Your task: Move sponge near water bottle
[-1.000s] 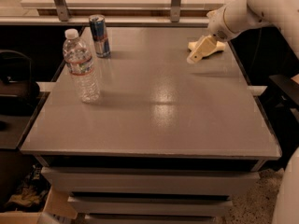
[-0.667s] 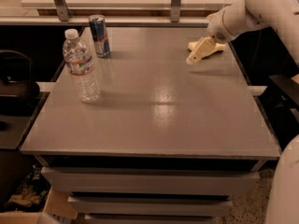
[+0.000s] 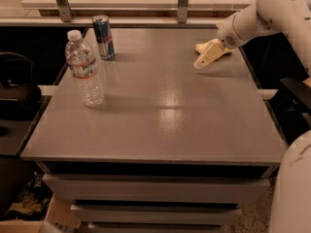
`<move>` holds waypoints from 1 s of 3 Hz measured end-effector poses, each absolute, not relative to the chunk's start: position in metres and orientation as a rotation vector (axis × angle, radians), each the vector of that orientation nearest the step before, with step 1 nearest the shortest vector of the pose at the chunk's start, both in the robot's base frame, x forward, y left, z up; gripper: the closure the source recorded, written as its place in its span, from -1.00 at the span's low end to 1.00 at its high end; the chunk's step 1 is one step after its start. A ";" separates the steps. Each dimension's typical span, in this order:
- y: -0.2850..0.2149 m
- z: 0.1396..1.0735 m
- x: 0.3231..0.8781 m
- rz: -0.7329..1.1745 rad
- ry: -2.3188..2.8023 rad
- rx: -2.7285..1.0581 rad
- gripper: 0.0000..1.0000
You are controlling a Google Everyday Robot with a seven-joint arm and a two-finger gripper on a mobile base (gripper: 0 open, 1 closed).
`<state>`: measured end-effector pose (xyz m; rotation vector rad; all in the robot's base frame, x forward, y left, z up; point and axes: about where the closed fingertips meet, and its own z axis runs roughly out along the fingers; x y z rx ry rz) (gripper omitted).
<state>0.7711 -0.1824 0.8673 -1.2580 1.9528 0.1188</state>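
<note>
Camera view: gripper [image 3: 204,60] at sponge [image 3: 201,47], table's [image 3: 170,115] far right; its grip cannot be told; likely grasping step; next, carry sponge left to bottle [image 3: 86,69].

The table top [image 3: 194,130] is reflecting light, smooth and semi-glossy; the clear plastic bottle [image 3: 86,72] is glinting; the far-right gripper [image 3: 203,61] is looking smooth.

Dim warm light, glare on table [image 3: 167,106], soft shadow beneath end effector [image 3: 204,59] far right

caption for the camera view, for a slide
Robot hand at the sponge on the table's far right; water bottle and drink can stand far left.
</note>
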 end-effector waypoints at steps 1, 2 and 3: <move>-0.187 0.865 0.768 0.161 1.977 -1.227 -1.00; -0.190 0.859 0.767 0.205 2.011 -1.195 -1.00; -0.192 0.852 0.765 0.257 2.038 -1.166 -1.00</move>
